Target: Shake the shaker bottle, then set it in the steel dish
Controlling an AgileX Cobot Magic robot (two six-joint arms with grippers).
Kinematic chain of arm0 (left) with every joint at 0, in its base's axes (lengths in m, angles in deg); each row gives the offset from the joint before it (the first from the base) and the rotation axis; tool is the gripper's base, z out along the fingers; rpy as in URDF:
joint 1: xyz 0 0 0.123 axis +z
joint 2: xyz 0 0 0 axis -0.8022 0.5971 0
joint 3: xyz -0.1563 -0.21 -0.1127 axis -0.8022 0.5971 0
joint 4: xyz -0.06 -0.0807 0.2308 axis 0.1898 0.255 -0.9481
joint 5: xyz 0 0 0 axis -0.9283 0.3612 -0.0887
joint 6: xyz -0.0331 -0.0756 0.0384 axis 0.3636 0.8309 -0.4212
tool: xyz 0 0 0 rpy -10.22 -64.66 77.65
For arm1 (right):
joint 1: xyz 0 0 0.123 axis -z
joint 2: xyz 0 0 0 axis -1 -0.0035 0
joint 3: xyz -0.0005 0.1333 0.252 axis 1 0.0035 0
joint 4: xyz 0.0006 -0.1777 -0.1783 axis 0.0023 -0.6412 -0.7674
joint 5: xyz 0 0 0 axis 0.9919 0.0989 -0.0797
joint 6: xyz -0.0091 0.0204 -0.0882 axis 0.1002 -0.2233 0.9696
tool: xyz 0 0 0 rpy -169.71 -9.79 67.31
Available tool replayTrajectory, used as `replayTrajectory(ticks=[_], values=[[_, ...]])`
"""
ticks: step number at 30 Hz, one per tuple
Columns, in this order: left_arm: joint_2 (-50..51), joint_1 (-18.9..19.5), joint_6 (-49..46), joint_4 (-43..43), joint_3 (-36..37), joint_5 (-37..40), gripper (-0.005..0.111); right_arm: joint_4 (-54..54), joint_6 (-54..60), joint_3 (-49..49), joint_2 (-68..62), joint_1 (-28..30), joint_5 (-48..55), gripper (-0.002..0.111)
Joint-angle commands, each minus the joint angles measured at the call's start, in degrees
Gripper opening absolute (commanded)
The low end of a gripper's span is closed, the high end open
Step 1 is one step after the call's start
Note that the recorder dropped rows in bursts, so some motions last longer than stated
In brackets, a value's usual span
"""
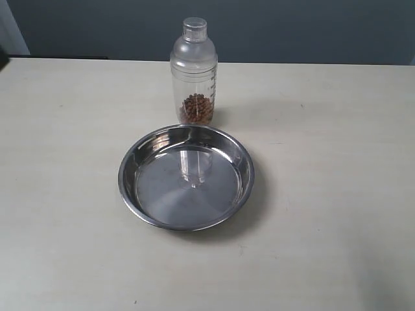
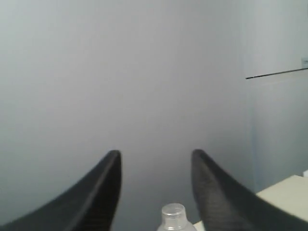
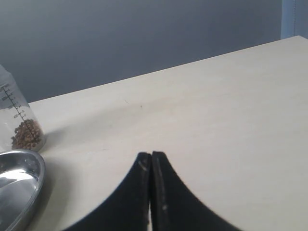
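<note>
The clear shaker bottle (image 1: pixel 194 74) stands upright on the table just behind the steel dish (image 1: pixel 133 162), brown granules in its bottom. The dish holds nothing but the bottle's reflection. Only a dark, blurred bit of my left arm shows in the exterior view, at the left edge. In the left wrist view my left gripper (image 2: pixel 156 154) is open, its black fingers (image 2: pixel 103 192) spread wide, and the bottle's small round cap (image 2: pixel 173 216) shows low between them, farther off. My right gripper (image 3: pixel 151 155) is shut with nothing in it, over bare table; the bottle (image 3: pixel 21 127) and the dish rim (image 3: pixel 33 185) lie off to its side.
The pale tabletop (image 1: pixel 324 194) spreads out on all sides of the dish and bottle. A dark grey wall (image 1: pixel 292 29) runs behind the table's far edge. No other objects are in view.
</note>
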Motion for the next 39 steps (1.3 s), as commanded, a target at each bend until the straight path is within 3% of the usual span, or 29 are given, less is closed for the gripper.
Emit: replayTrajectory(ticks=[1,8,16,20,25,29,39], values=[[13.33,-0.41,6.58,-3.88,-3.5,-7.21,0.075,-0.24,0.16,0.04,0.28,0.18,-0.61,-0.001],[28.68,-0.41,7.68,-5.54,-4.28,-21.67,0.077,-0.24,0.16,0.04,0.28,0.18,-0.61,-0.001],[39.7,-0.41,9.16,-4.77,-8.0,-28.39,0.077,-0.24,0.16,0.04,0.28,0.18,-0.61,-0.001],[43.68,-0.41,8.92,-5.22,-13.13,-28.78,0.083,-0.24,0.16,0.04,0.28,0.18,-0.61,-0.001],[49.06,-0.41,8.78,-8.85,-19.55,-27.57,0.105,-0.24,0.16,0.04,0.28,0.18,-0.61,-0.001],[53.37,-0.41,8.78,-12.7,-23.99,-26.4,0.106,-0.24,0.16,0.04,0.28,0.18,-0.61,-0.001],[63.93,-0.41,8.92,-9.97,-33.77,-26.68,0.106,-0.24,0.16,0.04,0.28,0.18,-0.61,-0.001]])
